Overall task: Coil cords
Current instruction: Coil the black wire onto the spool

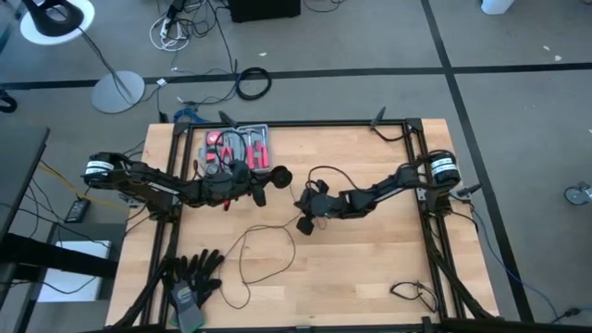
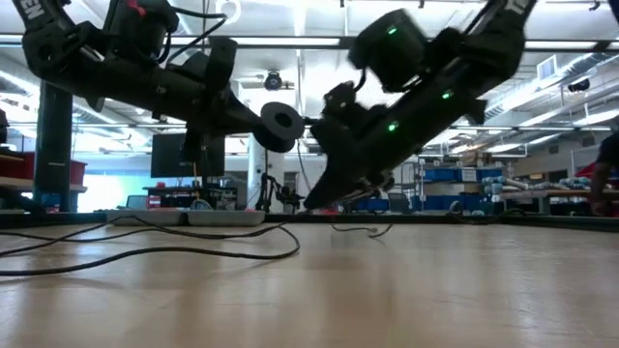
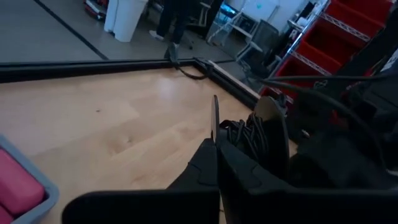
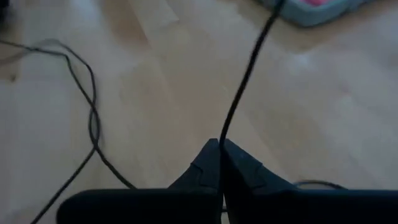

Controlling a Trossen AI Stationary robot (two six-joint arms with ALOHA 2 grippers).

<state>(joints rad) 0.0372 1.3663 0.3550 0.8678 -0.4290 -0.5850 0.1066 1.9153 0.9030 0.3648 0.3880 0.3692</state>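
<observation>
Right gripper [image 4: 219, 144] is pinched on the cord [image 4: 245, 74] mid-table; left gripper [image 1: 260, 191], at its 9 o'clock, is clamped beside the puck [image 1: 280, 176]. Wire's light and floppy, probably slippery, so grab close.

Both arms are dark and jointed — white-ringed shoulder motors, small green lights, thin black cables along them.

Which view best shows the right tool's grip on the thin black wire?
The right wrist view: the thin black wire runs straight into the shut right tool. The high view shows only loose loops on the table, the low view a blurred arm, and the left wrist view misses it.
</observation>
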